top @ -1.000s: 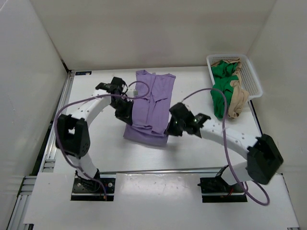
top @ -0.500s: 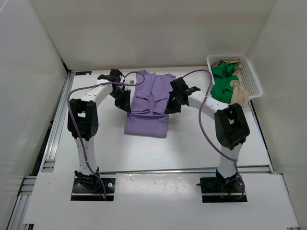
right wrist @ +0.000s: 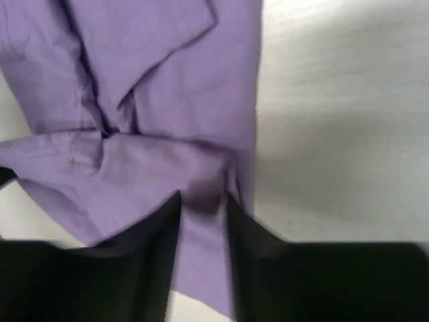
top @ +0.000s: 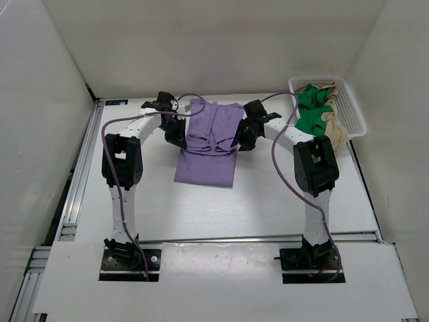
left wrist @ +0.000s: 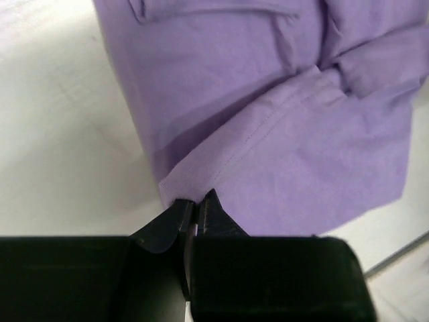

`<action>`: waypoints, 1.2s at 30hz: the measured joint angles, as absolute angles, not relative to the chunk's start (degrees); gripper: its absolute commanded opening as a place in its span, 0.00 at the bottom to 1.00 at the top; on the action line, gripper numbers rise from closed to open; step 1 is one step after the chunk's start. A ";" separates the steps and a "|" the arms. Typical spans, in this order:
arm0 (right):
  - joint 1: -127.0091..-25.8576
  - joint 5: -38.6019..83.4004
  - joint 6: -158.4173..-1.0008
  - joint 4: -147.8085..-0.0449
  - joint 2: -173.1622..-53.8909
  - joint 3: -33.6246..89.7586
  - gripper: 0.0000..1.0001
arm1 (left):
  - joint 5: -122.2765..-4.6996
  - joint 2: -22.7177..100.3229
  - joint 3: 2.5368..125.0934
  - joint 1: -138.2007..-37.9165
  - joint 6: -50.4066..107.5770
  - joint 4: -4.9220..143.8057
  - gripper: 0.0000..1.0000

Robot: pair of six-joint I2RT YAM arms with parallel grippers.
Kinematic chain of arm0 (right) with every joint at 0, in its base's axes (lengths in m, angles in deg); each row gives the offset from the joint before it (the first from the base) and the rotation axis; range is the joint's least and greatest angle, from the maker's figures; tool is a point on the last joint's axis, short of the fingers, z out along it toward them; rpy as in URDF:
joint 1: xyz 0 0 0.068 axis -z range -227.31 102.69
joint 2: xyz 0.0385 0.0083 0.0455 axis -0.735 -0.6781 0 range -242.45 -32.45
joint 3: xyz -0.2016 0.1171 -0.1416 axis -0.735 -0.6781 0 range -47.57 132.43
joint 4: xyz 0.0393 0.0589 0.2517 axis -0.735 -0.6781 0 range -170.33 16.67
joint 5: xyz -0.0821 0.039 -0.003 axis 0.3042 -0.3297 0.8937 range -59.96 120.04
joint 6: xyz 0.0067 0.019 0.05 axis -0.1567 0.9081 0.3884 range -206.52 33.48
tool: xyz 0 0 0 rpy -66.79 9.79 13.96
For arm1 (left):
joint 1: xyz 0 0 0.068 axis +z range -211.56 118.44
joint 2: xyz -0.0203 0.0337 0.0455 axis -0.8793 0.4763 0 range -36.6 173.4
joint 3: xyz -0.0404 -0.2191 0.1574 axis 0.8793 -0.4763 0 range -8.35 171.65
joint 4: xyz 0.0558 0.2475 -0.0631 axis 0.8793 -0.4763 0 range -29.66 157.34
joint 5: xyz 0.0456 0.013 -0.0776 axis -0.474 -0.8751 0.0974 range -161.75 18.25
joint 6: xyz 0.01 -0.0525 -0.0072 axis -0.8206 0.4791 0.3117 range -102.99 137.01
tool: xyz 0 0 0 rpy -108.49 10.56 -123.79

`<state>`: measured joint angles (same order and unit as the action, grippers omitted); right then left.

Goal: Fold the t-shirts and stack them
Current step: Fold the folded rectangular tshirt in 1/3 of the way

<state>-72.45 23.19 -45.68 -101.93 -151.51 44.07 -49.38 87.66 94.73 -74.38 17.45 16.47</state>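
White laminate covers the table [top: 268, 201] in the overhead view, and plain white walls [top: 214, 40] close it in at the back and on both sides. A metal rail [top: 74, 194] runs down the left edge of the frame. The lavender t-shirt [top: 208, 151] lies just above the middle, a long strip with a rumpled fold bunched across its upper half. My left claw [top: 181, 136] is at that fold's left edge and my right claw [top: 239, 141] at its right edge. Purple cables [top: 278, 168] loop over both my arms. In the upper right corner a white mesh basket [top: 351, 100] holds the green t-shirt [top: 308, 117] and the tan t-shirt [top: 333, 134], both spilling over its near rim, well apart from the lavender one.

From my left wrist, purple cloth fills the upper and right of the frame, with bare white tabletop on the left and at the lower right corner. My left claw [left wrist: 196, 204] is pressed together at bottom centre, pinching the stitched hem of the top layer.

From my right wrist, the lavender cloth takes the left and centre, and shadowed white tabletop takes the right. My right claw [right wrist: 203, 198] stands apart at bottom centre. The folded edge lies in the gap between the fingers [right wrist: 161, 228], and a darker crease sits there.
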 measured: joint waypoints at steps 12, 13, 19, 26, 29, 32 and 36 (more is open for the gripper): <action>-70.11 27.89 -50.89 -103.44 -150.99 48.88 0.21 | -51.46 94.53 106.84 -70.31 17.30 17.36 0.57; -71.88 28.96 -51.76 -103.35 -149.81 48.33 0.14 | -51.50 94.16 107.21 -69.94 17.30 18.00 0.58; -86.86 30.47 -54.43 -103.18 -148.10 48.66 0.05 | -51.87 88.87 101.58 -69.55 17.26 19.42 0.58; -90.38 28.74 -53.25 -103.26 -159.01 55.24 0.02 | -51.85 80.98 85.66 -69.57 17.26 19.33 0.56; -89.15 29.20 -52.35 -103.85 -162.72 56.50 0.02 | -51.76 79.60 80.61 -69.96 17.26 19.50 0.56; -88.06 29.20 -51.17 -104.31 -164.12 58.76 0.02 | -51.63 79.18 77.84 -70.88 17.26 19.57 0.56; -87.23 31.03 -49.40 -104.29 -164.80 60.48 0.02 | -51.70 79.21 75.78 -73.29 17.26 20.07 0.56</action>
